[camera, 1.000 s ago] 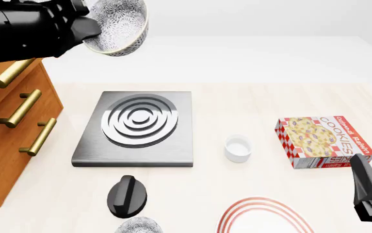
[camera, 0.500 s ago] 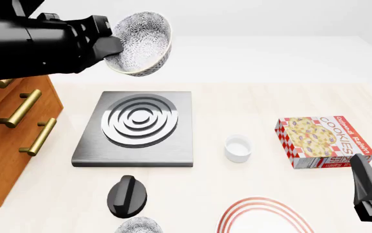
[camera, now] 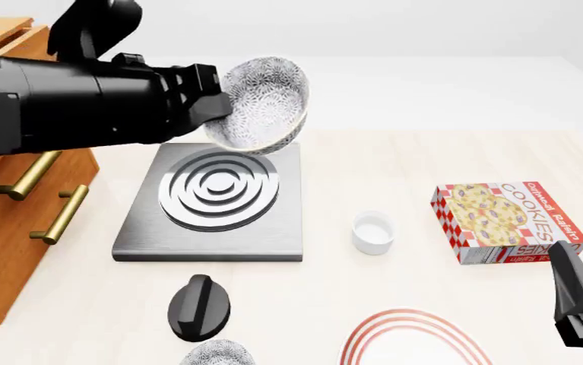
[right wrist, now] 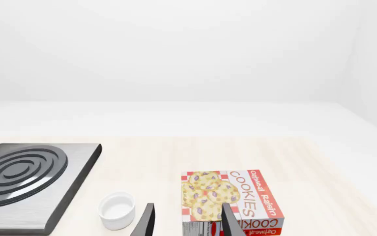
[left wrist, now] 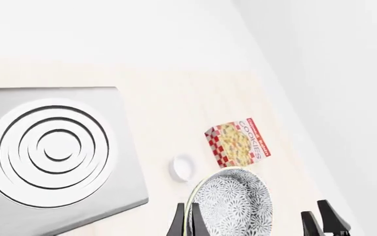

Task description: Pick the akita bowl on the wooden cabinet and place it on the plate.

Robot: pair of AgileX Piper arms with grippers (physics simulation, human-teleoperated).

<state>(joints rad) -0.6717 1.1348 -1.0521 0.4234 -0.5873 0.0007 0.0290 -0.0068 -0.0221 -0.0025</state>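
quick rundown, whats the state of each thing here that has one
akita bowl: in the air above the stove burner, tilted, gripped at its rim
left gripper: shut on the akita bowl
right gripper: open, nothing between its fingers
wooden cabinet: drawers shut
plate: flat on the table, bare where it shows
cookie box: lying flat, closed
small white cup: upright
black knob: lying on the table
second patterned bowl: at the near edge, mostly cut off
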